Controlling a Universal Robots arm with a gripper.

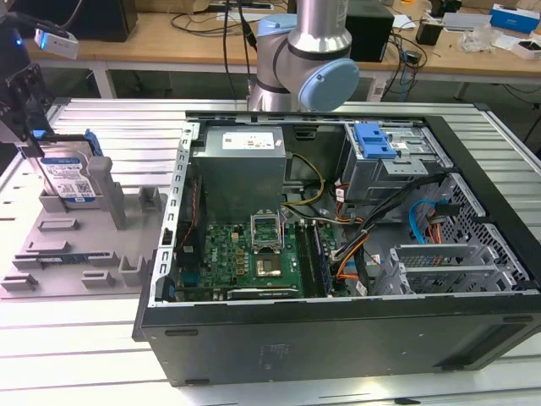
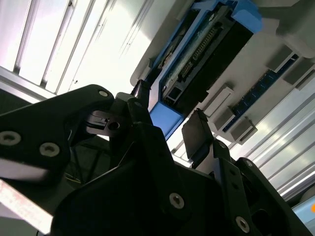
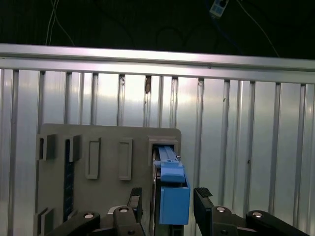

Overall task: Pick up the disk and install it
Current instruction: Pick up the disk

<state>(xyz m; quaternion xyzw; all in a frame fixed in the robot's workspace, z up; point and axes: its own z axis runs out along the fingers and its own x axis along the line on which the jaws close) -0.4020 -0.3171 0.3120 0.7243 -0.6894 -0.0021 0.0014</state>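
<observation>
Where the slatted metal counter (image 1: 101, 118) runs out at the exterior view's left, the hand (image 1: 34, 145) hangs over a grey slotted holder (image 1: 51, 254). In the first wrist view its two black fingers (image 3: 202, 196) stand spread either side of the disk (image 1: 68, 179) with a narrow gap on each side, so it is released and gripping nothing. The disk sits in one slot of that holder, and a thin dark strip (image 3: 69, 182) lies in another. In the second wrist view the blue bracket (image 2: 167, 120) lies between the finger pads. Further right an open computer case (image 1: 338, 330) lies on its side. It holds a grey power supply box (image 1: 241, 165), a green board (image 1: 245, 254), and a drive cage (image 1: 397, 165) topped by a blue latch (image 1: 372, 139). Orange and blue cables (image 1: 418, 224) are tangled towards the exterior view's right. The arm (image 1: 304, 51) rises behind the case, and wooden counters (image 1: 169, 38) cluttered with leads and boxes line the back of the room. The disk stands upright on its edge, its labelled face turned towards the exterior camera and its thin top edge running away from the hand in the first wrist view. I cannot tell whether its long axis lies along the slot or stands up.
</observation>
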